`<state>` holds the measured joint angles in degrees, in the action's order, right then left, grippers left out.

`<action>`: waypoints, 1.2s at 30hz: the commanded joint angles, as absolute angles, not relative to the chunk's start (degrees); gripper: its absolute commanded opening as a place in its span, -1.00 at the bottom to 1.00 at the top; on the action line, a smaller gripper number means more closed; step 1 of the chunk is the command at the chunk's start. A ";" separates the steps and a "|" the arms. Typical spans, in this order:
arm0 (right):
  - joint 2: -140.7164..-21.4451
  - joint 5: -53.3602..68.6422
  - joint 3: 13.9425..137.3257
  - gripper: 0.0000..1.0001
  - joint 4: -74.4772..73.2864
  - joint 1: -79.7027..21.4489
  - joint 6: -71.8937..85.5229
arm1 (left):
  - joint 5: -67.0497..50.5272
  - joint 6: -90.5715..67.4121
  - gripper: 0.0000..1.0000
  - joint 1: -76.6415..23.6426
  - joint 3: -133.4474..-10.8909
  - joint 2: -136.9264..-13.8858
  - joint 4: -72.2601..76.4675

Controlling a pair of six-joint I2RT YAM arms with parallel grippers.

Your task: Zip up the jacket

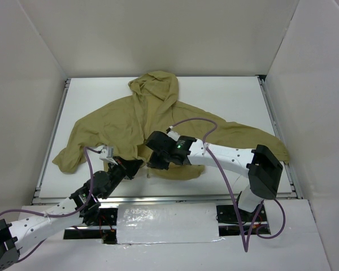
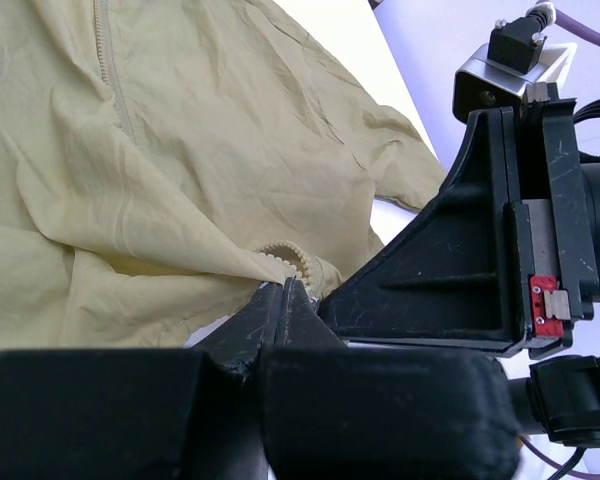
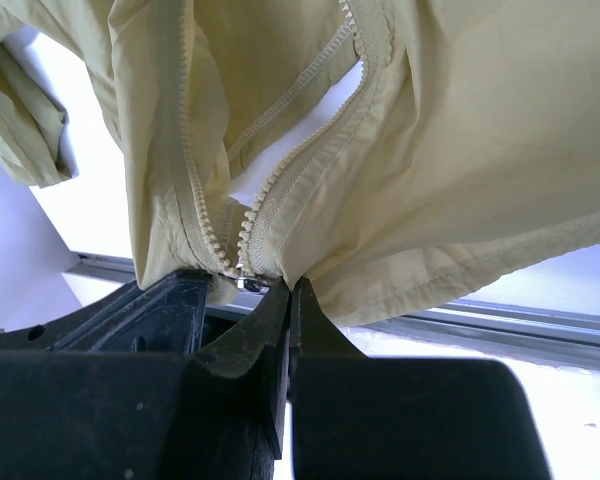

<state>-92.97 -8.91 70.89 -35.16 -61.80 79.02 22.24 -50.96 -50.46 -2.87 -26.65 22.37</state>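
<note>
The olive-tan hooded jacket (image 1: 118, 121) lies spread on the white table (image 1: 231, 96), hood at the far side, sleeves out to both sides. My left gripper (image 1: 138, 165) is at the bottom hem and is shut on the jacket's hem (image 2: 180, 150) just beside the zipper's lower end (image 2: 285, 252). My right gripper (image 1: 157, 162) is right next to it, also shut on the hem (image 3: 480, 150). In the right wrist view the zipper teeth (image 3: 280, 180) stand apart in a V above a small metal slider (image 3: 248, 284) at the bottom. The hem is lifted off the table.
White walls enclose the table on three sides. A metal rail (image 1: 169, 197) runs along the near edge, with a white taped panel (image 1: 166, 223) in front of it. A purple cable (image 1: 192, 121) loops over the jacket from the right arm. The right gripper's black body (image 2: 460, 260) fills the left wrist view's right side.
</note>
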 commanded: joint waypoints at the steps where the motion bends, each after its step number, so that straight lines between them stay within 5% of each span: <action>1: -91.23 -10.46 72.16 -1.00 -34.19 -61.08 80.86 | 22.24 -50.10 -1.00 -50.89 -2.64 -26.46 25.93; 36: -86.40 -5.45 65.92 -1.00 -26.46 -55.81 74.89 | 17.05 -45.88 -1.00 -50.98 -2.11 -30.15 27.60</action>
<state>-89.06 -4.12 65.87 -29.12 -56.47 76.75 18.79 -47.88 -50.57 -2.85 -29.76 24.69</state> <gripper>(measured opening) 0.011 0.037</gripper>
